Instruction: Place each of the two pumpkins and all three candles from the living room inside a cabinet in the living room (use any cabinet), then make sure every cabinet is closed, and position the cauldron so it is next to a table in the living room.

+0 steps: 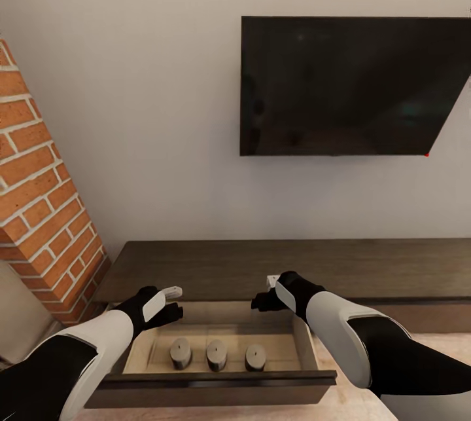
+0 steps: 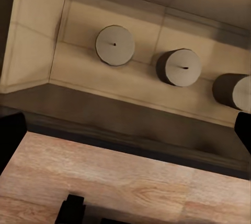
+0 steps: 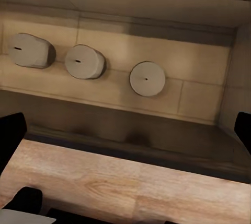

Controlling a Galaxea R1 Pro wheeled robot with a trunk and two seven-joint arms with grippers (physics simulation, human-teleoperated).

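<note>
White wall, a dark television (image 1: 353, 86) mounted above, brick column (image 1: 39, 198) at the left, and the long cabinet (image 1: 405, 270) running along the wall. Its drawer (image 1: 216, 387) stands pulled out towards the robot, and all three candles (image 1: 216, 355) stand upright in a neat row inside, apart from each other, stowed as the task wants. Left gripper (image 1: 171, 298) hovers over the drawer's far-left corner, fingers spread, holding nothing. Right gripper (image 1: 265, 298) hangs over the far-right side; whether it's parted, I can't tell. No pumpkins stowed yet.
</note>
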